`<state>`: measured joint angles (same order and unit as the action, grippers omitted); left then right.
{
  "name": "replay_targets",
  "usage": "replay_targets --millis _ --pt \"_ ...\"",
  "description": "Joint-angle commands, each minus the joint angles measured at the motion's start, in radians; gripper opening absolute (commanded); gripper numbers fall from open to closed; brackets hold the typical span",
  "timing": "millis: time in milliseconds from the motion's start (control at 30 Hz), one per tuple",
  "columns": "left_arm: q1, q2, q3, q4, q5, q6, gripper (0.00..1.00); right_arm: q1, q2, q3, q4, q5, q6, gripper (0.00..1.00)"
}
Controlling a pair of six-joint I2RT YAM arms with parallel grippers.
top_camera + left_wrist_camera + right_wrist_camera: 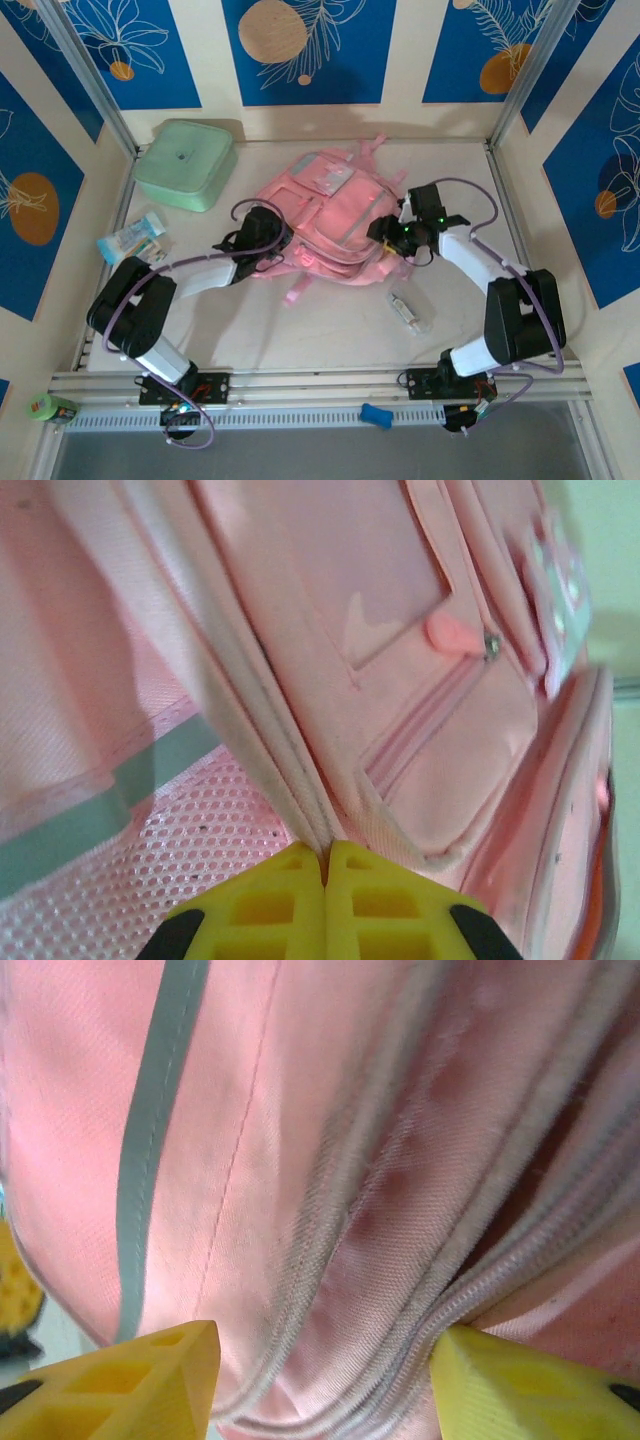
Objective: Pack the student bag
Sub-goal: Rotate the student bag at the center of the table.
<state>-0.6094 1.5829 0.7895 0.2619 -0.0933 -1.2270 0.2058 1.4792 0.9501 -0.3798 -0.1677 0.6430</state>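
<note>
Yellow fingertips of the left gripper [325, 875] sit closest to the lens in the left wrist view. They are pressed together on the piped zip edge of the student bag [400, 680]. A mesh side pocket [200, 830] lies just left of the pinch. The right gripper [325, 1375] has its fingertips apart, straddling a zip ridge on the bag's right flank. Contact with the fabric cannot be confirmed.

Location: the student bag [325, 215] lies flat at the centre of the table [300, 330], front pockets up, with a strap trailing toward the near edge. The left gripper [265, 245] meets its near-left side and the right gripper [388, 232] meets its right side.

Handling, by judgement: the bag is soft, light woven fabric with no frame. Expect it to sag, fold and slide rather than lift as one piece. Take hold on stitched piping, zip tape or a strap, where the layers are thick. Avoid flat panels, which bunch and slip. One arm should anchor the edge while the other opens the mouth.

Surroundings:
- A mint-green lidded box [185, 165] stands at the far left.
- A small blue-and-white packet [132, 240] lies at the left edge.
- A small clear item [410, 312], type not discernible, lies to the near right of the bag.
</note>
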Motion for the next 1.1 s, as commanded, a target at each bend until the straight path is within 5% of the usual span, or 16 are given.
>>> replay_targets --millis 0,167,333,600,1067 --pt "-0.032 -0.014 -0.011 0.03 0.008 -0.036 0.0 -0.017 0.006 0.069 -0.017 0.002 -0.082 0.58" --pt "-0.042 -0.024 -0.042 0.073 -0.011 -0.074 0.0 0.107 -0.098 0.069 -0.161 0.194 -0.112 0.6" --pt "-0.046 -0.062 -0.054 0.051 -0.016 -0.073 0.0 0.338 -0.174 0.021 -0.18 0.354 -0.039 0.59" --pt "-0.057 -0.069 -0.061 0.073 -0.008 -0.085 0.0 0.554 0.048 0.106 0.0 0.348 0.12 0.49" --pt "-0.057 -0.068 -0.076 0.093 -0.013 -0.096 0.0 0.637 0.332 0.336 -0.04 0.533 0.312 0.39"
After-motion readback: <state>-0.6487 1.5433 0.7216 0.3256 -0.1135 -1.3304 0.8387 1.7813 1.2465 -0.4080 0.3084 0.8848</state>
